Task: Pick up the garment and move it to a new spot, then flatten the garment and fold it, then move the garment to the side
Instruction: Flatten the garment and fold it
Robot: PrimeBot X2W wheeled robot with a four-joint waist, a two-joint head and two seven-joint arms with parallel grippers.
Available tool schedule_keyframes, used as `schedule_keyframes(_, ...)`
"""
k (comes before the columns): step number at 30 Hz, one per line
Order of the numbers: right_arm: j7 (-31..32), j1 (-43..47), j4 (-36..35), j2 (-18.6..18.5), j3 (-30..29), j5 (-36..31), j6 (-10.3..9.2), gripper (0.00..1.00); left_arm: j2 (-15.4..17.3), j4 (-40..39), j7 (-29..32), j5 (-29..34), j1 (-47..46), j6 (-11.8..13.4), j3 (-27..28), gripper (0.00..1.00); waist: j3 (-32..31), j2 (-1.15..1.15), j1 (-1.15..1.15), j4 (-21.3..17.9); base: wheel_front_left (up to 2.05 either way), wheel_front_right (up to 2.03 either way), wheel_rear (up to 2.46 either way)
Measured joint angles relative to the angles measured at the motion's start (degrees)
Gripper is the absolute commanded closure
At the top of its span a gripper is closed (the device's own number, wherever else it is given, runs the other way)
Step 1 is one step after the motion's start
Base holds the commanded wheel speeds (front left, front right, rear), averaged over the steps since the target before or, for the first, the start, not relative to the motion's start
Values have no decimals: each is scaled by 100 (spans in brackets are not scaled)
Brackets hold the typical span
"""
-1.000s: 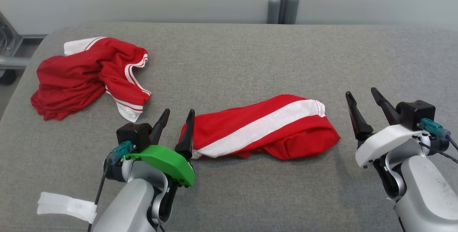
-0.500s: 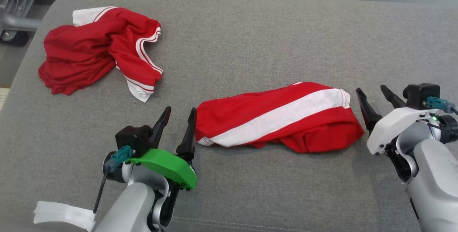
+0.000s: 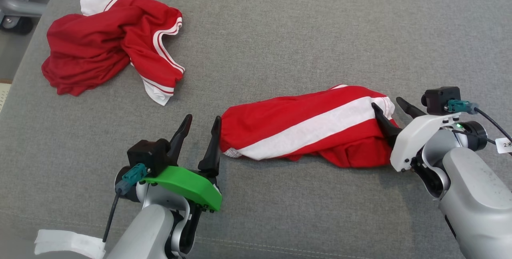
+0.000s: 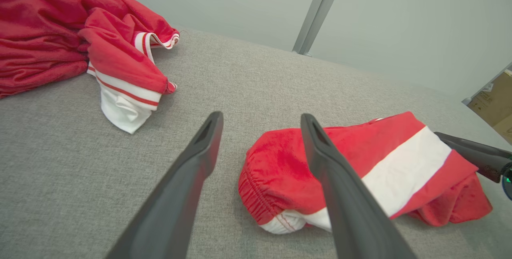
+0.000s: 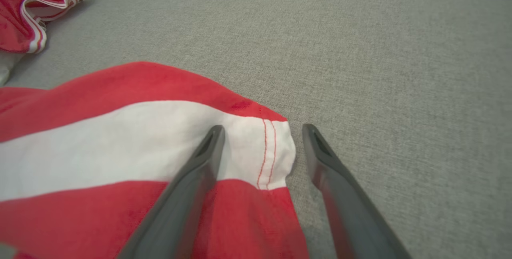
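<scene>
The garment [image 3: 304, 127], red with a broad white stripe, lies bunched lengthwise on the grey cushion between my two arms. My left gripper [image 3: 202, 118] stands open at its left, elastic end, its right finger just beside the cloth [image 4: 384, 163] and its left finger over bare cushion; seen along the gripper [image 4: 262, 114], the elastic end shows between the fingers. My right gripper [image 3: 386, 102] is open at the garment's right end. In the right wrist view the gripper [image 5: 263, 126] straddles the white hem corner [image 5: 100, 139], left finger over cloth, right finger over cushion.
A second red garment [image 3: 108, 39] with white trim lies crumpled at the far left of the grey cushion [image 3: 280, 31]. A metal frame [image 3: 16, 7] stands past the cushion's far-left corner. White tape [image 3: 68, 243] hangs off my left arm. A cardboard box [image 4: 496, 99] sits beyond the right edge.
The head camera has tilted down, shifting the whole picture. My right gripper has moved left, from clear of the garment to straddling its right end. The left gripper stays beside the left end.
</scene>
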Motion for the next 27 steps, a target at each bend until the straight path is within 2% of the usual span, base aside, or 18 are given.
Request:
schedule_keyframes(13, 209, -147, 175, -226, 586, 582, 0, 0, 14, -186, 98, 63, 66, 52, 97, 0, 67, 0, 0, 33, 0, 0, 0)
schedule_keyframes(15, 250, -183, 180, -240, 706, 689, 0, 15, 16, -203, 100, 67, 108, 54, 111, 0, 71, 0, 0, 27, 0, 0, 0)
schedule_keyframes(16, 253, -197, 179, -240, 750, 721, 0, 28, 19, -216, 101, 77, 127, 60, 115, 0, 73, 0, 0, 23, 0, 0, 0)
schedule_keyframes(17, 253, -200, 178, -242, 799, 756, 0, 50, 23, -227, 109, 86, 133, 62, 118, 0, 75, 0, 0, 19, 0, 0, 0)
schedule_keyframes(21, 252, -213, 179, -287, 982, 896, 0, 65, 33, -298, 154, 103, 140, 67, 140, 0, 83, 0, 0, -5, 0, 0, 0)
schedule_keyframes(22, 245, -227, 177, -299, 1016, 912, 0, 74, 35, -310, 157, 110, 144, 67, 145, 0, 83, 0, 0, -12, 0, 0, 0)
schedule_keyframes(23, 209, -248, 174, -312, 1053, 912, 0, 92, 36, -316, 157, 111, 147, 68, 156, 0, 83, 0, 0, -20, 0, 0, 0)
schedule_keyframes(24, 157, -281, 171, -325, 1089, 912, 0, 100, 40, -318, 157, 111, 151, 68, 175, 0, 79, 0, 0, -31, 0, 0, 0)
schedule_keyframes(27, -31, -385, 143, -379, 1151, 912, 0, 100, 55, -319, 157, 111, 194, 68, 268, 0, 47, 0, 0, -81, 0, 0, 0)
